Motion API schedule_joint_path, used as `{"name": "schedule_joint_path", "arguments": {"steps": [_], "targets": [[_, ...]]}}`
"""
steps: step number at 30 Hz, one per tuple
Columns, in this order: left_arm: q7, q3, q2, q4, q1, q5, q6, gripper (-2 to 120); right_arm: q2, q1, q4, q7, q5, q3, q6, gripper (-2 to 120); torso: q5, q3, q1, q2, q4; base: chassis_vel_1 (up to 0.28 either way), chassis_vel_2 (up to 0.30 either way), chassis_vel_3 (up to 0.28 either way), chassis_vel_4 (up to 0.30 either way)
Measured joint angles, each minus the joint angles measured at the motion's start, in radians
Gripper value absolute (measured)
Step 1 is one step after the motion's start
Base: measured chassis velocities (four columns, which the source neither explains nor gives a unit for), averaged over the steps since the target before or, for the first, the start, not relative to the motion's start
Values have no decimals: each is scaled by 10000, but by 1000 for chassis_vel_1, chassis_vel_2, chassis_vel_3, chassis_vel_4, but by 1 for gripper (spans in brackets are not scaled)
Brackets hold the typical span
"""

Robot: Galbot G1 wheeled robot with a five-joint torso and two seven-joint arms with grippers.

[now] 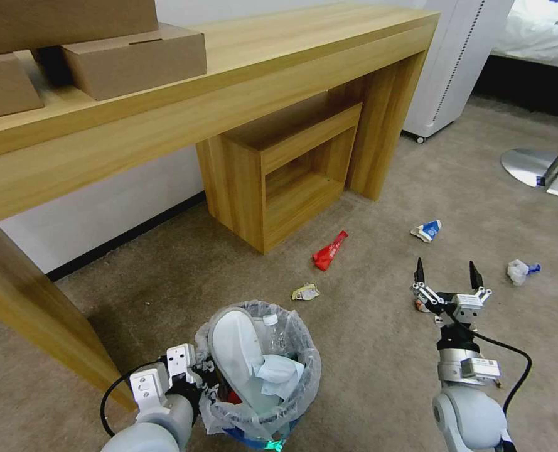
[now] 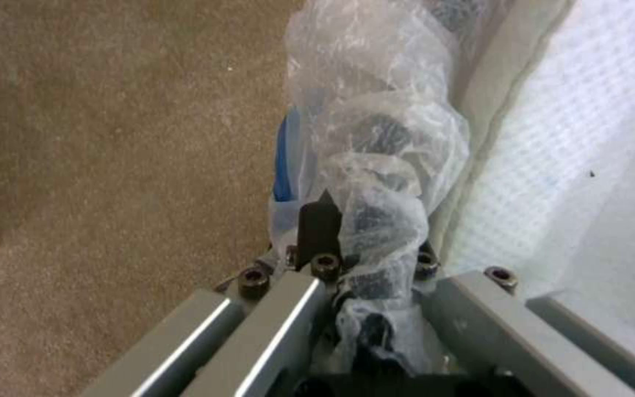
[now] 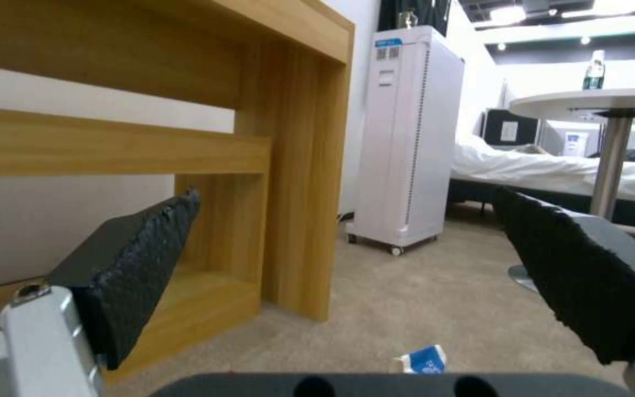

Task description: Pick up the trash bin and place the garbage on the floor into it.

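Observation:
The trash bin (image 1: pixel 304 383), lined with crinkled clear plastic, stands on the beige floor (image 1: pixel 366 339) at the near left. It holds a white slipper (image 1: pixel 235 345), a clear bottle and crumpled paper. My left gripper (image 1: pixel 202 375) is shut on the bin's bagged rim (image 2: pixel 376 165), one dark finger (image 2: pixel 319 226) outside it. My right gripper (image 1: pixel 447 272) hovers open and empty above the carpet, a small piece of litter (image 1: pixel 421 306) just under it. Garbage on the floor: a red wrapper (image 1: pixel 330 250), a yellowish wrapper (image 1: pixel 305 292), a blue-white carton (image 1: pixel 427 230) (image 3: pixel 422 359) and a crumpled clear bottle (image 1: pixel 520 271).
A long wooden desk (image 1: pixel 260 69) with a low cubby (image 1: pixel 291 169) runs along the wall, cardboard boxes (image 1: pixel 134 56) on top. A white wheeled unit (image 1: pixel 454 69), a round table base (image 1: pixel 539 166) and a bed stand at the far right. The desk leg (image 1: pixel 34 314) is beside the left arm.

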Motion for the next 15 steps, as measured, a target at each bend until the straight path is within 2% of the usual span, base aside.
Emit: {"name": "schedule_joint_path", "arguments": {"steps": [15], "targets": [[64,-19,21,26,56,107,3,0,41,81,-127,-168,91,-59,4,100,0,0,0,0,0,0,0,0,0]]}}
